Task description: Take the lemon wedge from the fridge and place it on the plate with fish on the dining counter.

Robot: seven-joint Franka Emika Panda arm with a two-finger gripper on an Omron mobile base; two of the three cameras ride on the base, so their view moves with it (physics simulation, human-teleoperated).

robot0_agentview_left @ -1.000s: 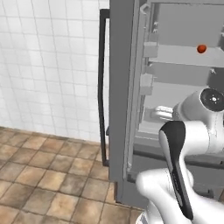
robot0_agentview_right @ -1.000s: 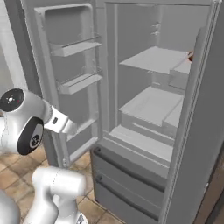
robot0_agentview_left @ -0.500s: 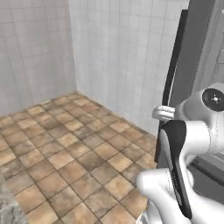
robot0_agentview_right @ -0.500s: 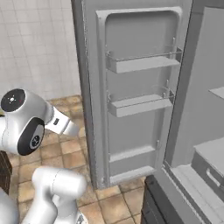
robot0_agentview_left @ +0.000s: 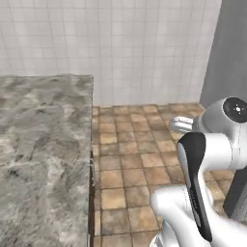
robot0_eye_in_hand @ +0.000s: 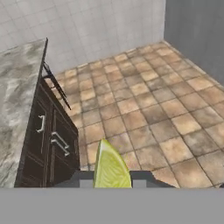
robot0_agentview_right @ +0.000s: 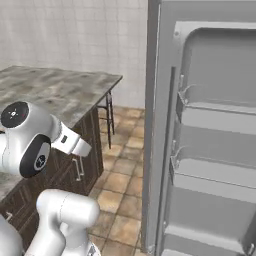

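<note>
lemon wedge: clamped in the pincer, jaws nearly closed on its two sides; yellow-green point sticking up from between the dark tips in the hand view, out over the tiled floor beside the dining counter.

change: whole scene swung round within a second — earlier both base views faced the open fridge interior with its shelves, half a second ago the door and bare floor, now the marbled tabletop. Read as the base turning, not as things moving.

fridge: now off to the right of the dining counter; open door with its empty door shelves close in the right base view, a grey edge at the far right of the left base view.

dining counter: grey-beige stone top filling the left side of the left base view, dark cabinet fronts below it in the hand view; a floor strip between it and the fridge.

plate with fish: not located yet on the stretch of tabletop on show.

meaning for task: pick-up done, carry leg under way; remaining, probably, to bring the plate within reach and set the wedge down.

arm pose: folded close above the base, forearm level, hand pointing forward and down toward the floor next to the dining counter.
</note>
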